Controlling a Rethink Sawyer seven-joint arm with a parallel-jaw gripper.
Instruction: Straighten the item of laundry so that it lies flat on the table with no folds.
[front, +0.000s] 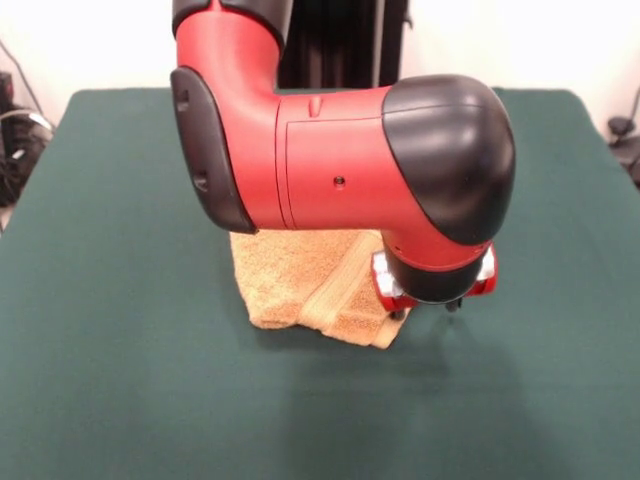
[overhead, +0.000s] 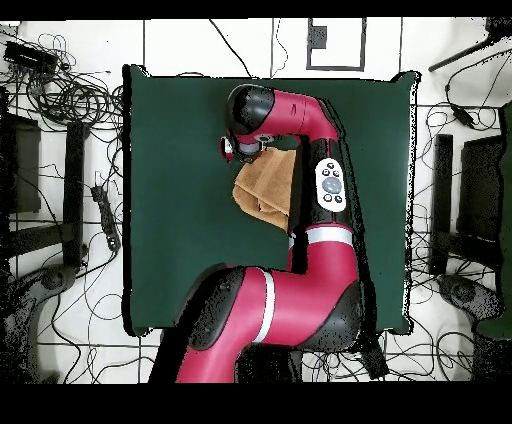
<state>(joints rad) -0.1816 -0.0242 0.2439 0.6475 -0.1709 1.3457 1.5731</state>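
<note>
Towel (front: 300, 280) lies folded mid-bench (front: 120, 380); hand (front: 428, 308), fingers spread and holding nothing, hovers at its banded corner, so grasp step looks pending: next, pinch the top layer and draw it outward.

Orange-tan towel (front: 300, 280) lies rumpled and folded over near the middle of the green table (front: 120, 350)

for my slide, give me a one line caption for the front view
Sawyer arm leans over a folded orange-tan towel on the green table, gripper at the towel's corner.
</note>
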